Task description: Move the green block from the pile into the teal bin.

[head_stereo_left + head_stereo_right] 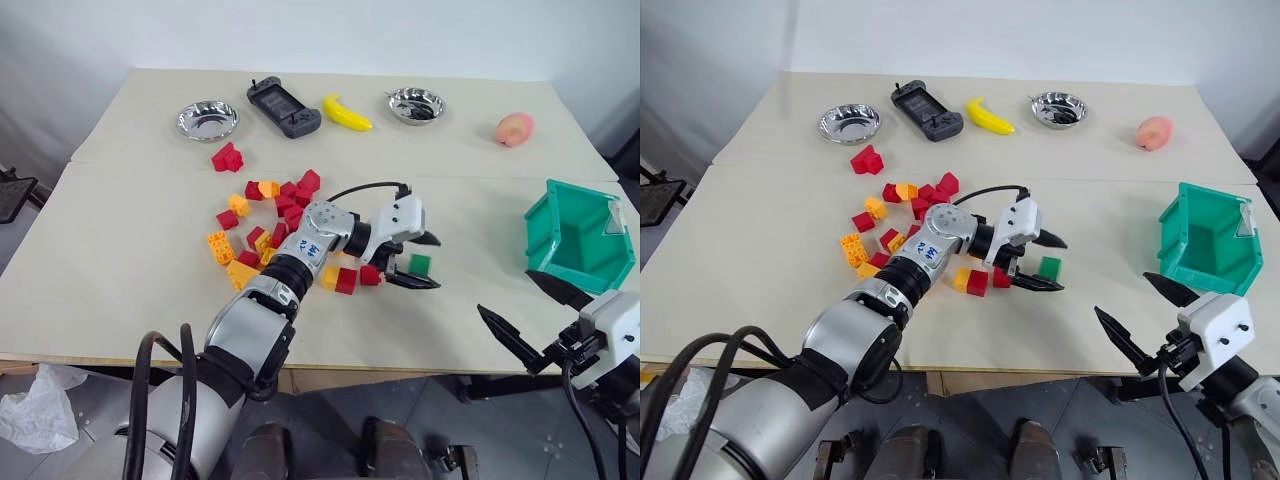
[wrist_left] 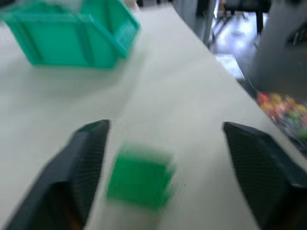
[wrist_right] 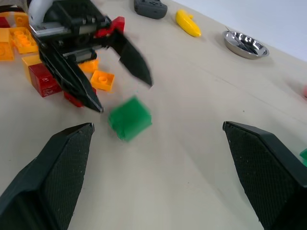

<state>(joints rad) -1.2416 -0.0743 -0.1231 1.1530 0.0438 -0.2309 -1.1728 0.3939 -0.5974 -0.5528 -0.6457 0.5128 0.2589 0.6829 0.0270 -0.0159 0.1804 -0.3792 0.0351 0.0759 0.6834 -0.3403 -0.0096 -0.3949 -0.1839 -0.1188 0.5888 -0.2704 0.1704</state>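
The left gripper (image 1: 418,262) fingers are spread around the green block (image 1: 420,264) at centre frame, not gripping; right gripper (image 1: 532,316) spread, empty, near the table (image 1: 120,300) front edge; bare table before the teal bin (image 1: 578,238).

No legible txt; blue marks on left arm (image 1: 310,248) unreadable.

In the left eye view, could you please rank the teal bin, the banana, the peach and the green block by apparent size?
1. teal bin
2. banana
3. peach, close to the banana, so that pair is unsure
4. green block
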